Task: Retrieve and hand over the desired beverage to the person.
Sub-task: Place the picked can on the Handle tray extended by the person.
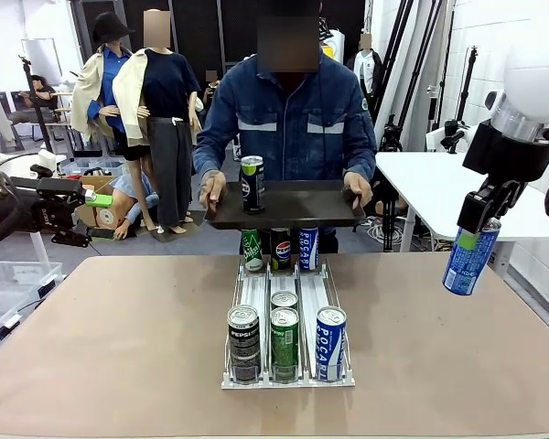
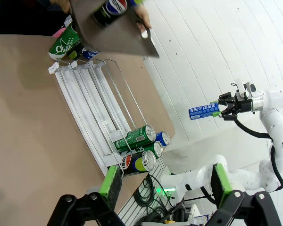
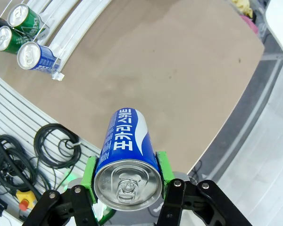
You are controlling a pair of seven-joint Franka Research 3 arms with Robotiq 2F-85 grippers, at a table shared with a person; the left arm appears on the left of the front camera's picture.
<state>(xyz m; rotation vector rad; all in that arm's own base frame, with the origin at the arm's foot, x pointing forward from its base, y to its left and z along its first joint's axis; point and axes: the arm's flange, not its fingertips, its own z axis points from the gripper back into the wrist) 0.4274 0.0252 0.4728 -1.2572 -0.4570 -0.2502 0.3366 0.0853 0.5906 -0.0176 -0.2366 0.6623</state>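
While person (image 1: 297, 119) holds tray (image 1: 288, 203), right gripper (image 1: 480, 219) pinches blue can (image 1: 469, 258) aloft; left gripper (image 2: 165, 181) spread.

"PEPSI", "POCARI" on front cans (image 1: 243, 342) (image 1: 329, 343)

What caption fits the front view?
Right gripper holds blue can aloft; person waits with tray.

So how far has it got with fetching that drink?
Picked up: the right gripper is shut on a blue can, lifted clear of the rack. In hand: carrying it, off to the table's right side. Left: placing it on the tray the person holds, where one can already stands.
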